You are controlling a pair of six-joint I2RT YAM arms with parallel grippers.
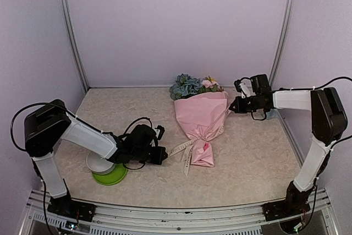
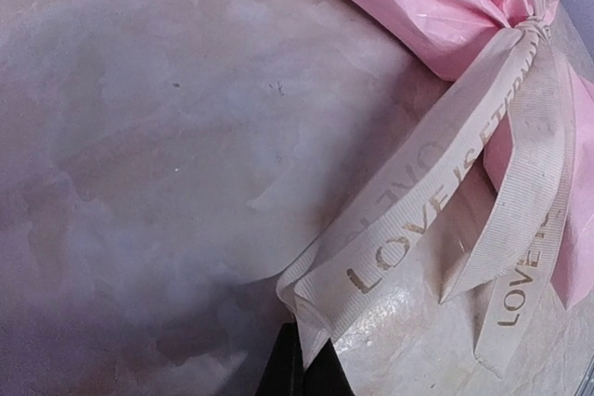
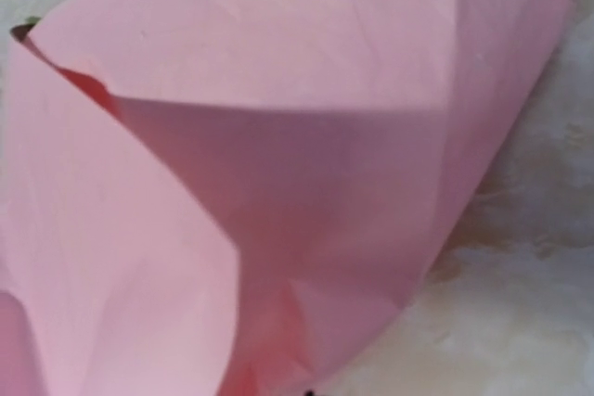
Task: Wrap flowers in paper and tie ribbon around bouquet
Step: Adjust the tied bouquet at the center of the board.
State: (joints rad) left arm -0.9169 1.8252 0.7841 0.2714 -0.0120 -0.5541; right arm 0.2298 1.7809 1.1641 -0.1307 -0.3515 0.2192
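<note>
Two grippers flank the bouquet (image 1: 199,118), its axis top-to-bottom: left gripper (image 1: 164,156) clamps the ribbon (image 1: 182,148) tail lower left; right gripper (image 1: 232,105), closed, sits at the paper (image 1: 214,103)'s upper-right edge.

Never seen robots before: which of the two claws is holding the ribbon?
The left gripper pinches a ribbon tail; the right gripper is beside the paper's wide end.
</note>
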